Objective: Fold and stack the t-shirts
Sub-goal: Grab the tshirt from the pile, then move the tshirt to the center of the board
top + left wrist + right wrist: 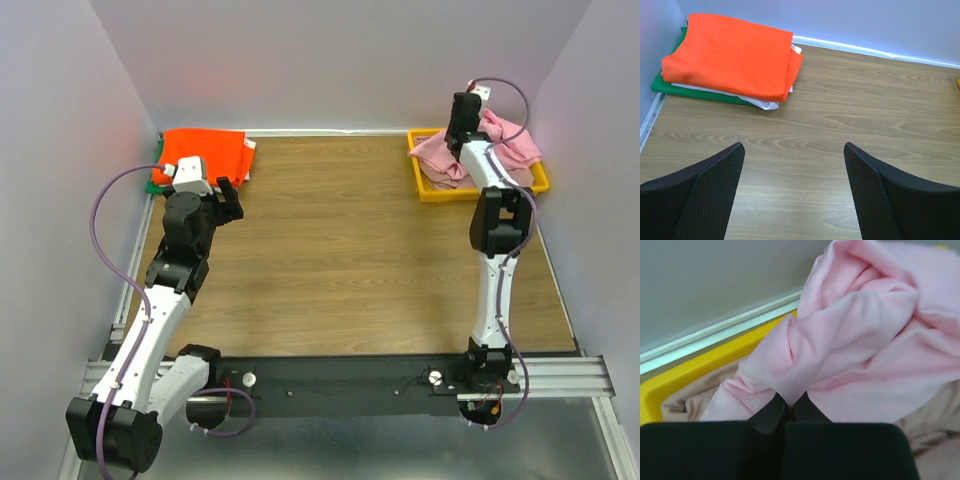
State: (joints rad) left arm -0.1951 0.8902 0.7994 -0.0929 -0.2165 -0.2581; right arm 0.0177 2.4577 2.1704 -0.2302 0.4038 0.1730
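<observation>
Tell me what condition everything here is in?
orange t-shirt, folded, lying above the green one.
green t-shirt, folded, bottom layer.
light pink t-shirt, crumpled in the yellow tray, pinched.
mauve t-shirt, crumpled underneath.
left gripper, open, empty.
right gripper, shut on the light pink t-shirt.

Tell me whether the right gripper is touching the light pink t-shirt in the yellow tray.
Touching. The right wrist view shows the right gripper shut on a fold of the light pink t-shirt, the cloth pinched between its fingertips.

Right arm [497, 225] stretches to the table's [330, 240] far right corner, right gripper [790, 402] clamped on the pink t-shirt [855, 325]; left gripper [794, 150] hovers over its far left, jaws wide.
</observation>
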